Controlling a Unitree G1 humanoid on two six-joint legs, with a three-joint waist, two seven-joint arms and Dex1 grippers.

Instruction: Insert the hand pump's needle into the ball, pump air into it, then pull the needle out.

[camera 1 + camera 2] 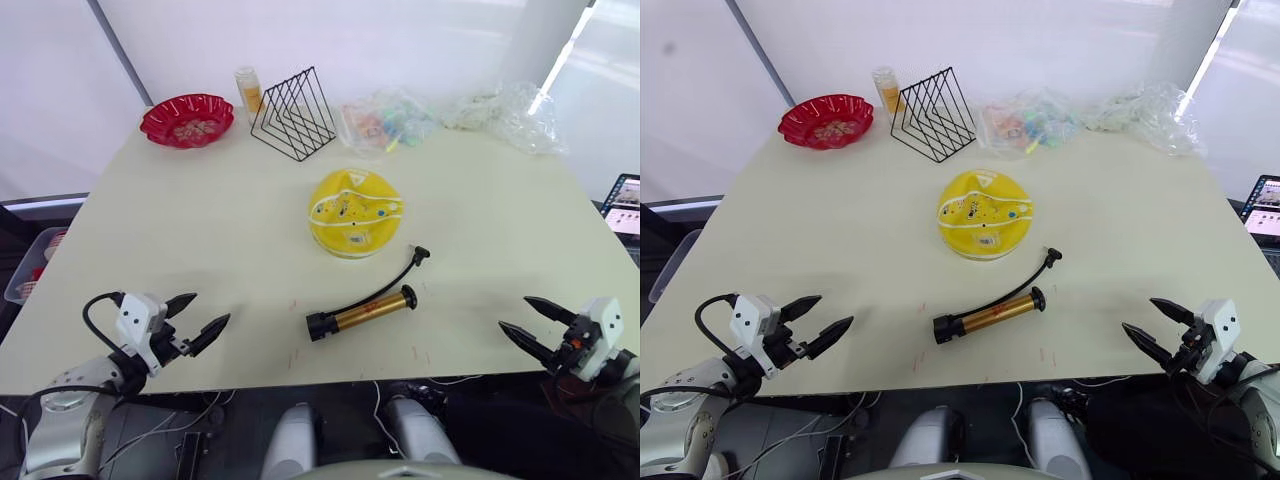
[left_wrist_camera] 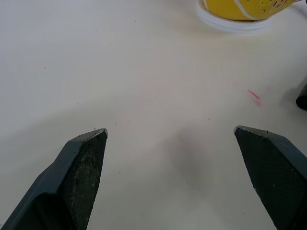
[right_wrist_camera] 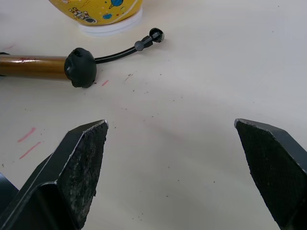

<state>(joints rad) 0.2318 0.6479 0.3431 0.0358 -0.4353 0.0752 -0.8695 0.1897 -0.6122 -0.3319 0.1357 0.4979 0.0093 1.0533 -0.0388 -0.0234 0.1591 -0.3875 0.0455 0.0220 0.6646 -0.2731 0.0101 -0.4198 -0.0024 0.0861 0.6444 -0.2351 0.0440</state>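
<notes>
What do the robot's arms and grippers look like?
Each gripper, left and right, has two black, pointed, wedge-shaped fingers with a finely textured inner face, mounted on a white blocky housing. The forearms are silver-grey. A black cable loops by the left wrist; the right one shows orange and black parts.

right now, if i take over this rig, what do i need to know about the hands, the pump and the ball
Left hand: open, empty, over the table's near left edge.
Right hand: open, empty, over the near right edge.
Ball: mid-table, sitting on a white ring, looks partly flat.
Pump: lying on the table in front of the ball, apart from it, between the two hands. Its hose curves up towards the ball's right side, and the needle end rests on the table, not in the ball.
Done: nothing yet.
Left: pick up the pump, put the needle in the ball, pump, pull the needle out.
</notes>
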